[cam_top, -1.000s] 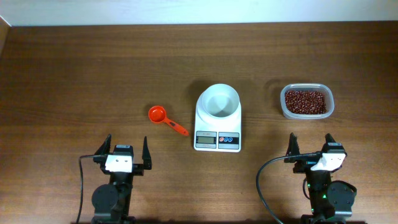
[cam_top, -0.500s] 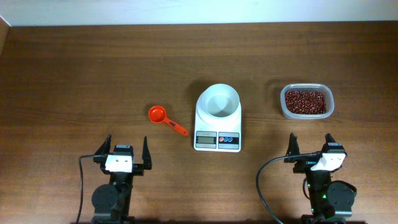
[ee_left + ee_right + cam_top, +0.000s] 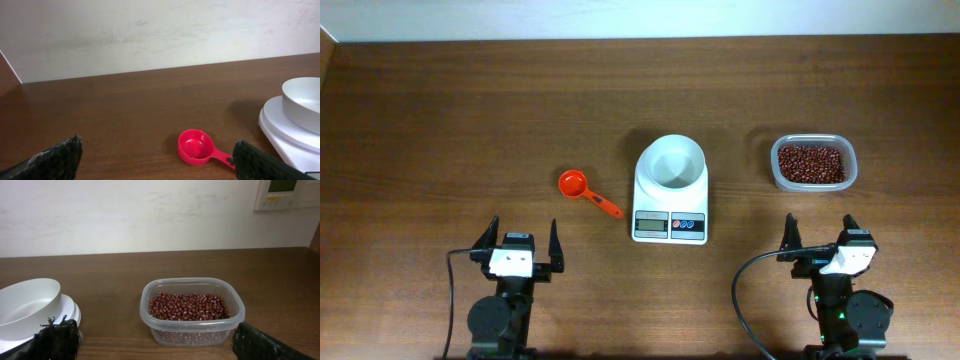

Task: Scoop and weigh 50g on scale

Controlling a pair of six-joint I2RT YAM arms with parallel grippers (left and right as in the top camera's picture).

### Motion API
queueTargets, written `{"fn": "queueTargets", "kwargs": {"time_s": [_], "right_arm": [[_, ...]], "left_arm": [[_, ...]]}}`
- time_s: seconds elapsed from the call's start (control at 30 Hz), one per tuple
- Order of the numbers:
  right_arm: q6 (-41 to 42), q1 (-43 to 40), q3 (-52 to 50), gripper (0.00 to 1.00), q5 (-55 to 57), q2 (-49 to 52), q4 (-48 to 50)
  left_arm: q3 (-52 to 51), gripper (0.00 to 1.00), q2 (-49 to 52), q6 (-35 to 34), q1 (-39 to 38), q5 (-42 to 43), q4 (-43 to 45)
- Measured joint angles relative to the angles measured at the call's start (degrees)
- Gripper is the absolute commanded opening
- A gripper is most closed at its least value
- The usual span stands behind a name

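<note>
Bright, even light w/ sharp focus; soft shadow beside scale (image 3: 292,120).

Left arm (image 3: 500,318): folded compactly over its base at 7 o'clock in the overhead view. The left claw (image 3: 524,232) points toward 12 o'clock, jaws spread to full width, nothing between them. In the left wrist view, its black textured fingers (image 3: 56,159) sit at 8 and 4 o'clock.

Right arm (image 3: 847,315): folded over its base at 5 o'clock. The right claw (image 3: 819,230) also points toward 12 o'clock, jaws fully apart and empty. Its fingers (image 3: 54,341) appear at 8 and 4 o'clock in the right wrist view.
</note>
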Motion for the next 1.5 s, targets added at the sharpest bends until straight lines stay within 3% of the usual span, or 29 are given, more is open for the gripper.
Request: {"fn": "queueTargets", "kwargs": {"time_s": [0.63, 0.83, 1.0, 1.1, 1.27, 1.5], "right_arm": [[0.0, 0.0, 0.0, 0.99, 0.0, 0.0, 0.0], [0.0, 0.0, 0.0, 0.99, 0.0, 0.0, 0.0], [0.0, 0.0, 0.0, 0.99, 0.0, 0.0, 0.0], [0.0, 0.0, 0.0, 0.99, 0.0, -0.1, 0.0], [0.0, 0.0, 0.0, 0.99, 0.1, -0.1, 0.0], [0.0, 0.0, 0.0, 0.99, 0.1, -0.1, 0.0]], "left_arm": [[3.4, 0.99, 0.0, -2.8, 0.0, 3.1, 1.2], [10.8, 0.99, 0.5, -2.8, 0.0, 3.2, -5.4], [21.8, 0.99, 10.2, -3.0, 0.0, 3.0, -12.7], [30.8, 0.99, 21.5, -3.0, 0.0, 3.8, -16.9], [38.3, 0.99, 33.7, -3.0, 0.0, 11.9, -18.7], [38.8, 0.99, 39.1, -3.0, 0.0, 28.5, -25.4]]}}
